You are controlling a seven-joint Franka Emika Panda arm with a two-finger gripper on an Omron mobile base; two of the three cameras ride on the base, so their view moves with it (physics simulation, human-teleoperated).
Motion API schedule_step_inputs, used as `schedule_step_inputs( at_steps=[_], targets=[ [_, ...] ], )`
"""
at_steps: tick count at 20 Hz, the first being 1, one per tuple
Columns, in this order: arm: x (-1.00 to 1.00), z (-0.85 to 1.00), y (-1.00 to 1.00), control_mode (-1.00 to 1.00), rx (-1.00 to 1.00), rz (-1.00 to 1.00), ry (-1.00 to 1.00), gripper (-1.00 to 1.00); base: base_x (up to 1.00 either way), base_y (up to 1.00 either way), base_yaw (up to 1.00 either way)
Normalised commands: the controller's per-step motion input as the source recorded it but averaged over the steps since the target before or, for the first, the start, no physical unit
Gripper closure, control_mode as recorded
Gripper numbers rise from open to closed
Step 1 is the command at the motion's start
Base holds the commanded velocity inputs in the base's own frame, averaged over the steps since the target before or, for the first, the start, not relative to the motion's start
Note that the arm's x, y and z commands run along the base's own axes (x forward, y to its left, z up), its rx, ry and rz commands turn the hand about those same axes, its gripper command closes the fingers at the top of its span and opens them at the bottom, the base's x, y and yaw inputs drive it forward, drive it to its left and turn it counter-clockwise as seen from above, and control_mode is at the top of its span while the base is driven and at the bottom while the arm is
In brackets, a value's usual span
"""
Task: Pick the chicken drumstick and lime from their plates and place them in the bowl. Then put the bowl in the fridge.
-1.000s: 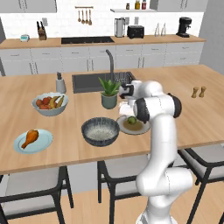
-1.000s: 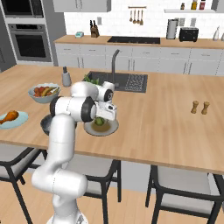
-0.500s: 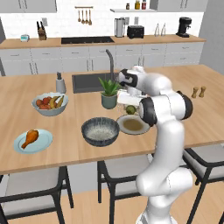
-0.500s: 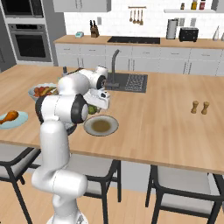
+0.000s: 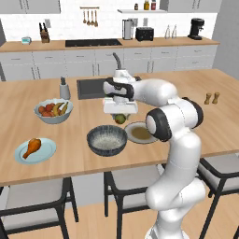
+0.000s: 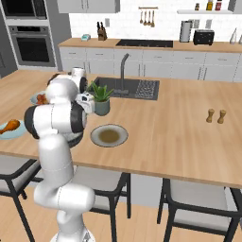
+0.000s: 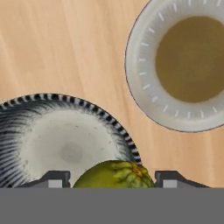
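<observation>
Your fingers (image 7: 56, 179) are spread just to the width of the lime (image 7: 113, 174) and clamp it from both sides; you can see the fruit hanging beneath the gripper (image 5: 121, 115), above the tabletop (image 5: 84, 154) between the bowl (image 5: 107, 140) and the grey-rimmed plate (image 5: 141, 132). The lime is round, so no long axis can be told. On the light blue plate (image 5: 34, 151) the chicken drumstick (image 5: 31, 146) lies slanted, its pale bone end toward the near left.
</observation>
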Motion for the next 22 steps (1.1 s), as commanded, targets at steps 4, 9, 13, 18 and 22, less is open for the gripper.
schedule_step_inputs(
  at_steps=[4,9,13,18,22],
  targets=[
    [0.0,-0.18,0.94,-1.0,-0.11,0.01,-0.02,1.0,0.0,0.0,0.0],
    [0.06,-0.65,0.4,-1.0,-0.05,0.0,0.0,1.0,0.0,0.0,0.0],
    [0.06,-0.55,0.15,-1.0,-0.05,0.0,-0.07,-1.0,0.0,0.0,0.0],
    [0.14,-0.22,0.0,-1.0,-0.04,-0.03,-0.09,-1.0,0.0,0.0,0.0],
    [-0.34,0.0,0.0,-1.0,0.0,0.0,-0.02,-1.0,0.0,0.0,0.0]
  ],
)
